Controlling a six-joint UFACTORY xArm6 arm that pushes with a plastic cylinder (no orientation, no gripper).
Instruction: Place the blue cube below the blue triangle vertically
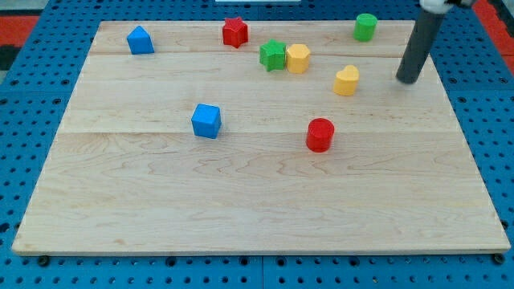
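The blue cube (206,120) sits on the wooden board left of centre. The blue triangle (140,40) lies near the board's top-left corner, up and to the left of the cube. My tip (407,79) rests on the board at the upper right, far to the right of both blue blocks and just right of a yellow heart-shaped block (346,81). The tip touches no block.
A red star (234,31) lies at the top centre. A green star (273,55) touches a yellow hexagon (298,58). A green cylinder (365,26) stands at the top right. A red cylinder (320,134) stands right of centre. The board (257,209) lies on a blue pegboard.
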